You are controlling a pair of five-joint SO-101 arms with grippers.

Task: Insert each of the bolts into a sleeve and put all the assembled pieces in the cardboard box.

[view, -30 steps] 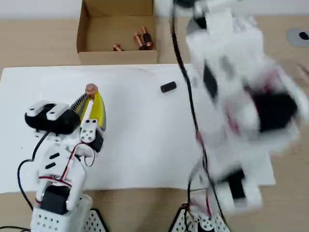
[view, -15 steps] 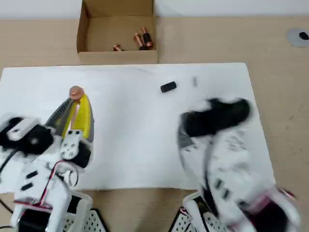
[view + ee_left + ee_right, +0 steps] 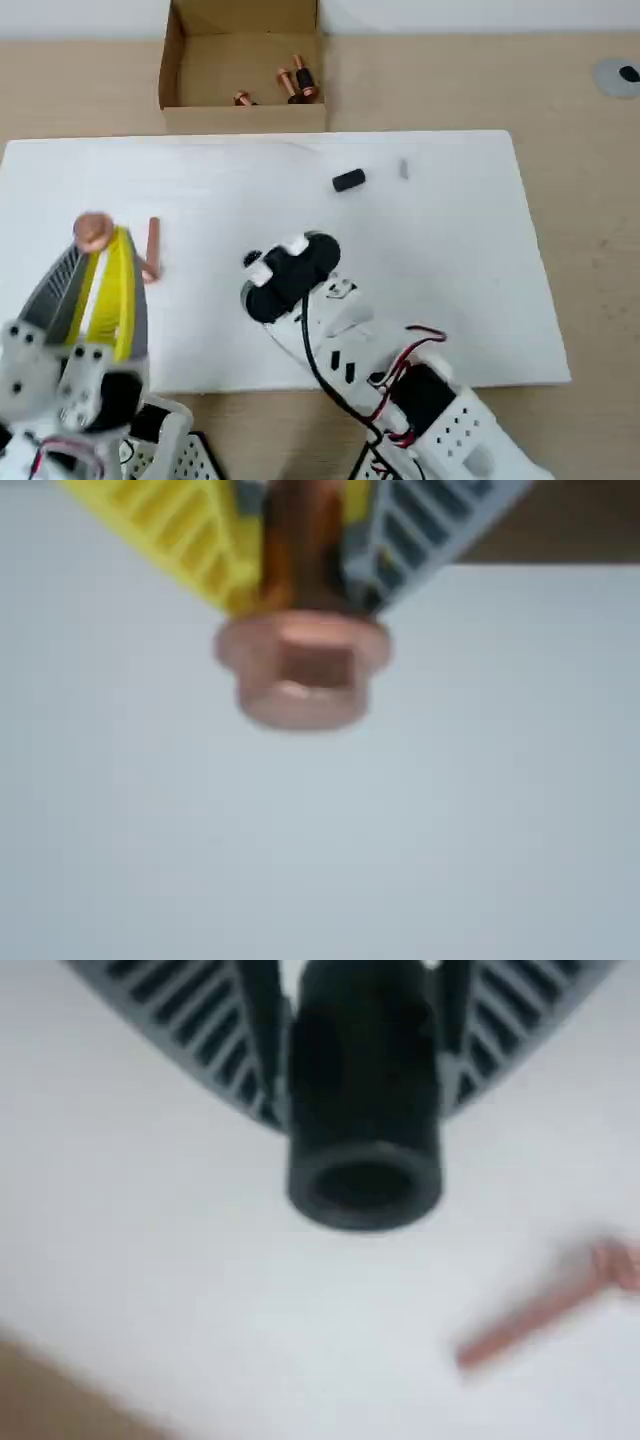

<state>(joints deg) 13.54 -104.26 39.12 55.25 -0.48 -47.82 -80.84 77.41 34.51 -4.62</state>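
Both arms have shifted in the last half second: my left claw [image 3: 97, 244] drew back toward the near left of the white sheet [image 3: 450, 280], and my right arm [image 3: 340, 330] swung in from the right to mid-sheet, crossing the near edge.

Left claw: clamped on a copper bolt [image 3: 303, 670], shank between the fingers, flanged hex head out past the tips.

Right claw [image 3: 362, 1070]: clamped on a black sleeve [image 3: 365, 1175], open bore outward.

Second bolt [image 3: 152, 248] lies loose just beside the left claw. Spare sleeve [image 3: 348, 180] sits near the far edge, well apart from both claws.

Cardboard box [image 3: 172, 60] stands on the tabletop [image 3: 590, 200] beyond the sheet, with assembled pieces [image 3: 296, 80] inside.
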